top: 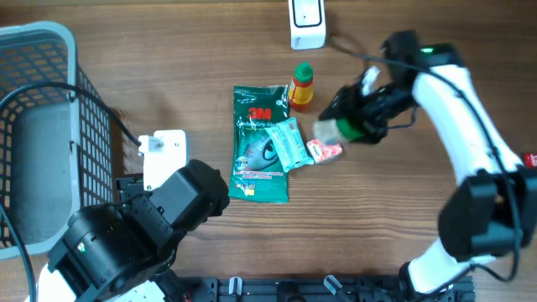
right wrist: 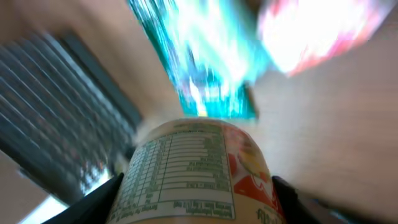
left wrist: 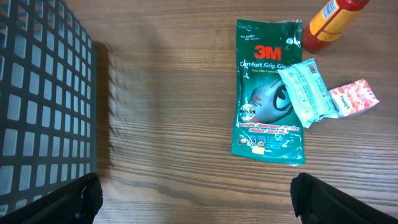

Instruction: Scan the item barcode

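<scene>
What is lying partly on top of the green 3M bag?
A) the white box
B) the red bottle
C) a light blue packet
C: the light blue packet overlaps the right edge of the green 3M bag.

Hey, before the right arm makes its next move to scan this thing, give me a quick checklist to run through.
1. Right end effector gripping the labelled container: ok.
2. Barcode facing outward: cannot tell; only a blurred nutrition panel shows.
3. White scanner in view at the table's far edge: ok.
4. Route to the scanner free: not ok; the orange bottle stands upright close to it.
5. Left end effector open, empty, apart from the items: ok.
</scene>
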Robot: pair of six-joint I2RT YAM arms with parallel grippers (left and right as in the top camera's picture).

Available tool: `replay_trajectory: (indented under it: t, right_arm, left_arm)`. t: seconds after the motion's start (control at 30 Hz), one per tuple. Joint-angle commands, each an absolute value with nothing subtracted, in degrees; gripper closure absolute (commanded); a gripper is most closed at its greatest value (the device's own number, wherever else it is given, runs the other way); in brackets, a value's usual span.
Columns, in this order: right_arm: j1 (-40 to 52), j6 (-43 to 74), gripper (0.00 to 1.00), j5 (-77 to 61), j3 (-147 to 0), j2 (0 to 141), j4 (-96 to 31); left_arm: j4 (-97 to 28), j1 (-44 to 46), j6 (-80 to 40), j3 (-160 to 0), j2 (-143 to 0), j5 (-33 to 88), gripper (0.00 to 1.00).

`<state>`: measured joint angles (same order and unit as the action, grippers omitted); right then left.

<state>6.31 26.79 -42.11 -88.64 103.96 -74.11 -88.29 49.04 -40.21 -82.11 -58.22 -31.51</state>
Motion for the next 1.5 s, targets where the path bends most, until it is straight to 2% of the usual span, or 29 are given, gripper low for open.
replay_trajectory:
  t: [0.0,0.03,0.1,0.17,0.23,0.27,0.33,0.5,0.83,1.07,1.27,1.47]
  right_arm:
    - [3.0,28.5,0.3,-32.6,-89.9,101.3,-66.0]
    - [2.5,29.2,0.35,-29.3,-89.9,101.3,-62.5]
    - [2.4,30.1,0.37,-24.5,-89.9,101.3,-57.6]
    - [2.4,30.1,0.36,-21.9,-89.9,101.3,-53.1]
    - [2.4,30.2,0.29,-21.1,-89.9,101.4,-48.6]
    - [2.4,30.2,0.3,-20.7,-89.9,101.4,-46.4]
    - [2.4,30.0,0.4,-18.3,-89.9,101.4,-42.6]
    - [2.4,28.5,0.32,-11.3,-89.5,102.0,-35.8]
    - [6.0,19.5,0.33,-11.6,-88.2,108.8,-13.8]
    - [10.1,12.3,0.28,-11.6,-88.2,116.7,4.7]
    - [13.1,11.9,0.28,-10.5,-88.3,124.0,22.6]
    - [13.6,12.2,0.25,-5.6,-88.8,130.3,31.3]
  left_arm:
    - [-88.1,49.2,-41.2,-81.9,-58.1,-32.4,0.0]
    - [-88.1,49.2,-41.2,-81.9,-58.1,-32.4,0.0]
    - [-88.1,49.2,-41.2,-81.9,-58.1,-32.4,0.0]
    - [-88.1,49.2,-41.2,-81.9,-58.1,-32.4,0.0]
    - [-88.1,49.2,-41.2,-81.9,-58.1,-32.4,0.0]
    - [-88.1,49.2,-41.2,-81.9,-58.1,-32.4,0.0]
    - [-88.1,49.2,-41.2,-81.9,-58.1,-32.4,0.0]
    - [-88.1,49.2,-41.2,-81.9,-58.1,-32.4,0.0]
    - [-88.1,49.2,-41.2,-81.9,-58.1,-32.4,0.0]
    - [-88.1,49.2,-41.2,-81.9,-58.1,-32.4,0.0]
    - [-88.1,49.2,-41.2,-81.9,-58.1,-32.4,0.0]
    - [-88.1,49.2,-41.2,-81.9,-58.1,-32.4,0.0]
